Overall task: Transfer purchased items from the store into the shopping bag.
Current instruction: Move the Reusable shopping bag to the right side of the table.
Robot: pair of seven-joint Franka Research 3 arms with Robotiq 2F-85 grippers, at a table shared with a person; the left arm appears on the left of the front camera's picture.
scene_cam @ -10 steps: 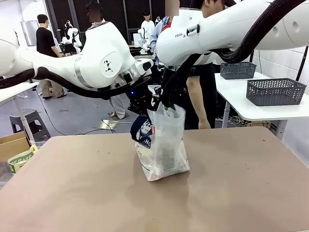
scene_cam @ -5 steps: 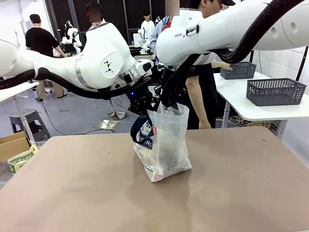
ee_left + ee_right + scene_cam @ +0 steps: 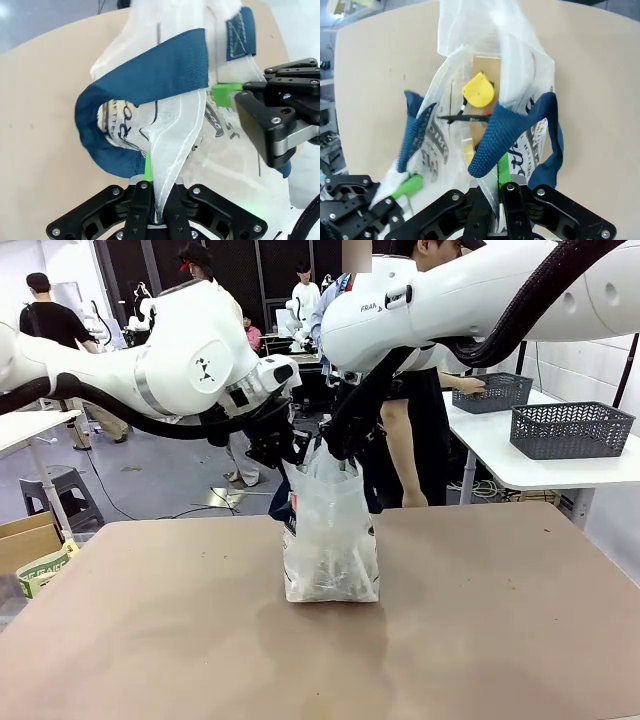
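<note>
Translucent plastic shopping bag (image 3: 330, 540): upright on desk (image 3: 500, 620), centre.
Left fingers (image 3: 141, 202): closed on bag rim.
Right fingers (image 3: 509, 196): closed on opposite rim.

The left arm (image 3: 190, 360) and right arm (image 3: 450, 300) are positioned inward, wrists pitched downward. The left gripper (image 3: 285, 448) and right gripper (image 3: 338, 445) are closed side by side, each clamped on the shopping bag (image 3: 330, 540) rim.

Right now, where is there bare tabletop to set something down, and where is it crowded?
The table is bare left, right and robot-side of the shopping bag. Crowded above the bag: the left hand and right hand both pinch its rim.
</note>
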